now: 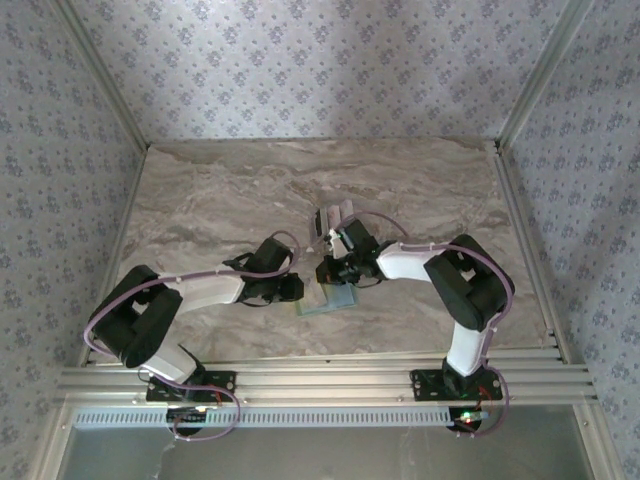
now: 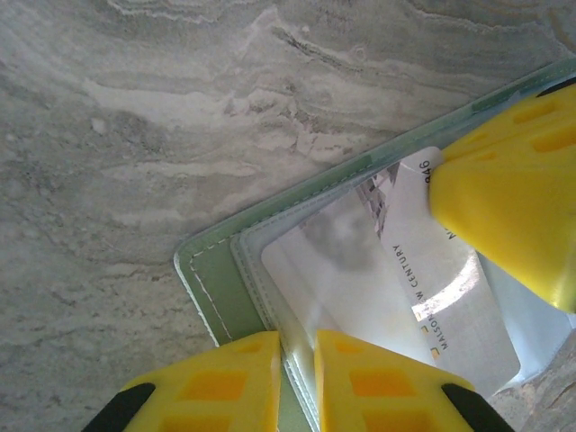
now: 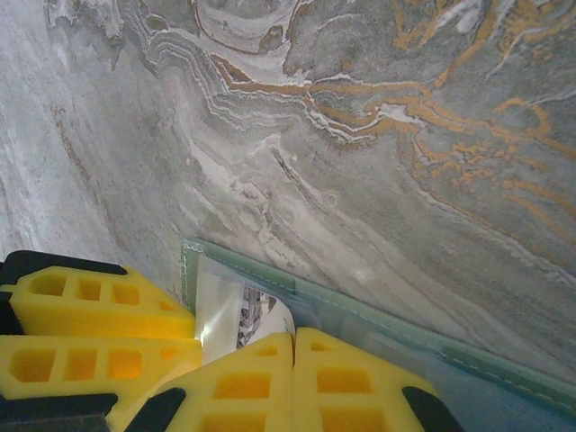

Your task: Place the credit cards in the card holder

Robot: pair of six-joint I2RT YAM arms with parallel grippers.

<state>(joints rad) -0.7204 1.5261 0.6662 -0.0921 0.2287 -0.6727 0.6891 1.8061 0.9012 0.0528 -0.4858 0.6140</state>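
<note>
On the left, my left gripper (image 2: 297, 378) reached in low over the marbled table (image 2: 126, 126) and sat at the near left corner of the card holder (image 2: 205, 274). Its yellow fingers (image 2: 216, 387) were drawn almost together, leaving only a thin slit, and the holder's edge ran into that slit. I was pinching the holder there, holding it flat on the table.

The holder lay between my two grippers, near the front middle of the table, with its green stitched border outward and a clear pocket facing up. A white card (image 2: 378, 306) with small dark print lay in that pocket, under the clear film as far as I could see. Its far corner was hidden behind the yellow finger coming in from my other side.

To the right, my right gripper (image 3: 293, 378) came at the holder from the opposite side. Its fingers were pressed together, their tips resting at the card's printed end just inside the holder's rim. Whether the card was actually caught between them, I could not tell.

Just beyond that wrist, farther back on the table, lay a few small pale and dark pieces (image 1: 325, 221) — more cards by the look of them.
</note>
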